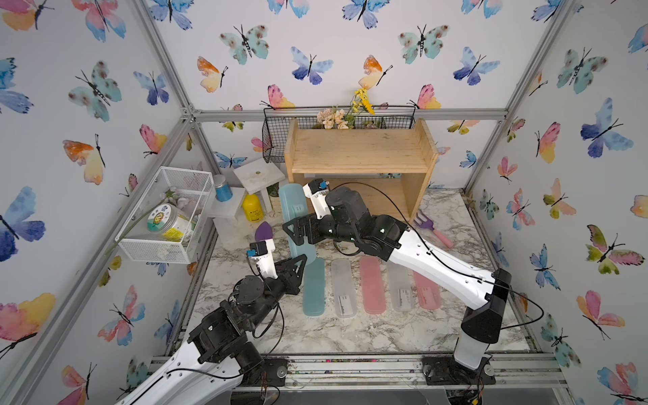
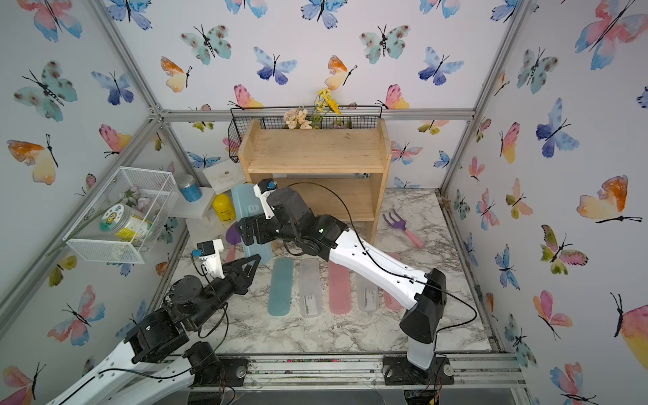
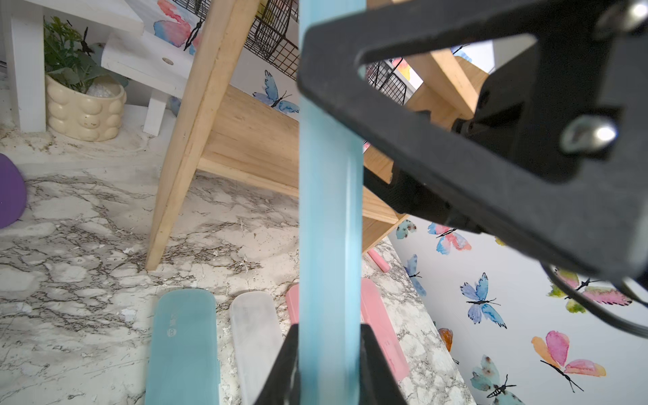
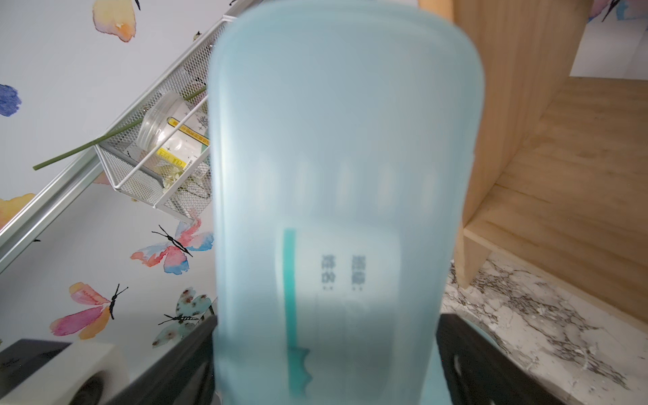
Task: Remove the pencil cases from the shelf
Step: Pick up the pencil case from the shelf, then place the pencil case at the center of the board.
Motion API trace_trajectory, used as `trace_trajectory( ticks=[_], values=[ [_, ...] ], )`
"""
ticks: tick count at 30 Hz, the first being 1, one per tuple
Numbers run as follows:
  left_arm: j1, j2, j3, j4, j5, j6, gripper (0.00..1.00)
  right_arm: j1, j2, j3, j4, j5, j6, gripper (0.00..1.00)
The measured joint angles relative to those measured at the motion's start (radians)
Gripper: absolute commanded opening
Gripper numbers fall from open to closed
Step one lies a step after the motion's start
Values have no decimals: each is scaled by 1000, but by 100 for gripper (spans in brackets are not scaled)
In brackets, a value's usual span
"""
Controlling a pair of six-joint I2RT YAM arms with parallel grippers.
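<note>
Walls papered with watercolour butterflies (image 1: 315, 52) enclose a grey-veined marble-pattern tabletop (image 1: 350, 333). Seen from the open front, the contents are as follows.

The small two-tier light pine wood shelf (image 1: 361, 150) stands on the tabletop at the back, centre. A black wire basket (image 1: 277, 140) with artificial flowers hangs just behind it. A white wire basket (image 1: 164, 214) holding a clear jar is mounted on the wall at the robot's left.

Five pencil cases lie flat on the tabletop in a side-by-side row in front of the shelf:
- a teal translucent case (image 1: 314, 287)
- a frosted clear case (image 1: 343, 287)
- a pink case (image 1: 372, 284)
- a second frosted clear case (image 1: 399, 294)
- a second pink case (image 1: 426, 292)

The right arm partly covers the last two.

The sixth, a light blue translucent pencil case (image 1: 292, 201), is raised off the tabletop. It is in front of the shelf's side panel on the robot's left, with its length running roughly up and down.

The left gripper (image 3: 329, 347) pinches the lower end of this case across its thin sides. The right gripper (image 4: 326, 333) straddles its broad width, with the fingers (image 4: 456, 336) wide apart at the two long edges. I cannot tell whether they press on it.

A purple-and-pink toy garden fork (image 1: 433, 229) lies on the tabletop beside the shelf, on the robot's right.
</note>
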Motion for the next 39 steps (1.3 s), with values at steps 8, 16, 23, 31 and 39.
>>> trace_trajectory(
  ticks=[8, 16, 23, 31, 39],
  values=[
    [0, 0, -5, -6, -1, -5, 57, 3, 0, 0, 0, 22, 9, 73],
    [0, -13, 13, -48, -48, 10, 99, 3, -78, -150, 3, 83, 15, 77],
    [0, -118, 33, -170, -242, 64, 99, -2, -363, -469, -1, 191, 49, 78],
    [0, -89, 220, -216, -453, 224, 99, 26, -327, -717, 110, 124, 211, 79],
    [0, -15, 352, -285, -482, 275, 99, 205, 122, -466, 265, 60, 353, 79]
  ],
)
